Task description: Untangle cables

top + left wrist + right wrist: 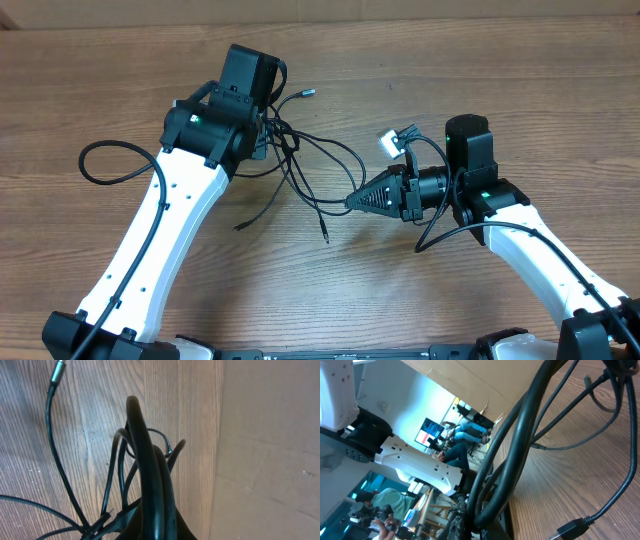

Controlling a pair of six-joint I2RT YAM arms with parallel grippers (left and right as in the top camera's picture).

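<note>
The cables point(300, 160) are thin black cords tangled in the air above the wooden table between the two arms. One metal plug end point(308, 95) points to the far side, and loose ends trail toward the front point(325, 238). My left gripper point(264, 142) is at the left of the tangle, shut on a bunch of cables point(150, 475) that loops up out of its jaws. My right gripper point(352, 201) points left and is shut on cables point(520, 435) at the tangle's right side. A black plug point(570, 529) hangs in the air close beside it.
A white connector point(390, 143) with short wires sits on the right gripper. A black wire loop point(105, 165) lies left of the left arm. A brown cardboard wall point(270, 450) borders the table's far edge.
</note>
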